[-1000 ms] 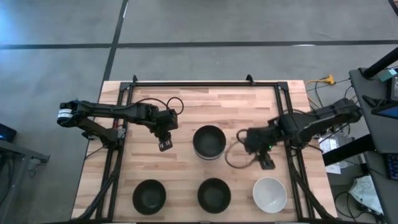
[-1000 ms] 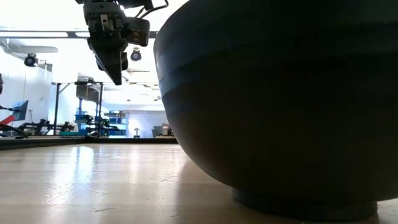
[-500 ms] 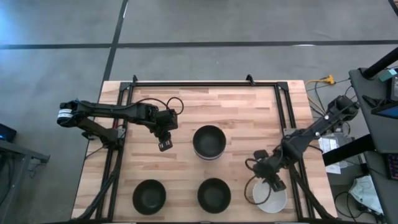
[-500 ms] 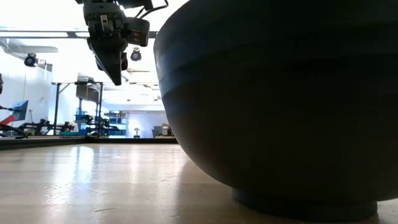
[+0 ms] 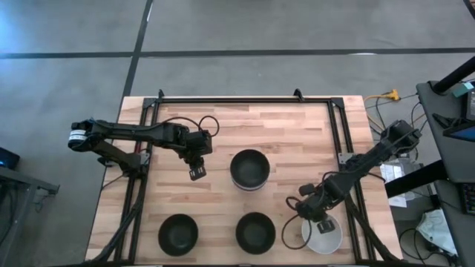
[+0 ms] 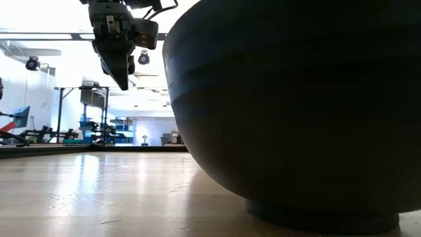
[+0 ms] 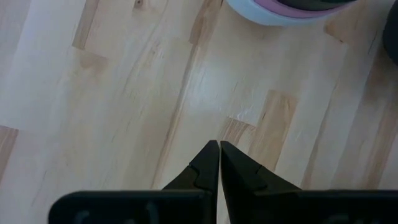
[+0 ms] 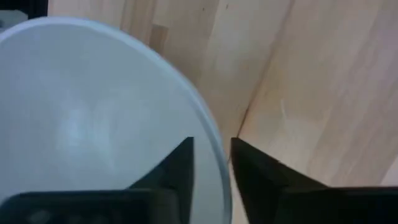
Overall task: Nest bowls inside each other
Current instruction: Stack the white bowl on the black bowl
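Observation:
A stack of nested bowls (image 5: 249,169), black on top, stands mid-table; the left wrist view shows its lavender and pink walls (image 7: 273,11). Two black bowls (image 5: 178,233) (image 5: 255,231) and one white bowl (image 5: 326,239) sit along the near edge. My right gripper (image 5: 315,221) is open at the white bowl's far-left rim (image 8: 214,155), with one finger inside the bowl and one outside; whether either touches the rim I cannot tell. My left gripper (image 5: 197,173) hangs shut above bare table, left of the stack. A black bowl (image 6: 296,112) fills the low view.
Black frame rails (image 5: 245,100) run along the table's far edge and down both sides. Bare wood lies between the stack and the near row of bowls. Cables and equipment (image 5: 438,148) crowd the area beyond the table's right edge.
My right gripper has travelled from beside the stack toward the table's near edge and come down over the white bowl's rim. The bowls have stayed where they were.

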`<state>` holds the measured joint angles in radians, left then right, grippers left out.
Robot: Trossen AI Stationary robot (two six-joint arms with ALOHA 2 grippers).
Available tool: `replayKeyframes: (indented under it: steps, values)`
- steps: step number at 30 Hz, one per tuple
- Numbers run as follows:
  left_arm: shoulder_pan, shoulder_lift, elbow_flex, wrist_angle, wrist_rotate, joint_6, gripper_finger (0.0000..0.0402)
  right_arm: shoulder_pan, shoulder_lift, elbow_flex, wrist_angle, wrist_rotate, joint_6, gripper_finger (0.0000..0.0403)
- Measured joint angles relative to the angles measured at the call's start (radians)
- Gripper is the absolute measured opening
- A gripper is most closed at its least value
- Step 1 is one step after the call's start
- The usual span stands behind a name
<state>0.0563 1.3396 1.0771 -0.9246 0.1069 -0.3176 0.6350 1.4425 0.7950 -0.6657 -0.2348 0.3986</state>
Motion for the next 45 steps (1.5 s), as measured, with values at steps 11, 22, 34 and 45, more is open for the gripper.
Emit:
replayKeyframes:
  steps: [11, 22, 34, 45]
  values:
    - [0.000, 0.000, 0.000, 0.000, 0.000, 0.000, 0.0000, 0.000, -0.046, 0.030, -0.021, -0.001, -0.006, 0.0012]
    - [0.000, 0.000, 0.000, 0.000, 0.004, 0.010, 0.0000, -0.098, -0.160, 0.137, -0.332, 0.019, -0.058, 0.0011]
    - [0.000, 0.000, 0.005, -0.001, 0.016, -0.064, 0.0000, -0.375, -0.277, 0.349, -0.121, 0.211, 0.006, 0.0011]
    - [-0.008, 0.000, 0.005, -0.011, 0.194, -0.202, 0.0000, -0.607, -0.073, 0.642, 0.011, 0.031, 0.069, 0.0011]
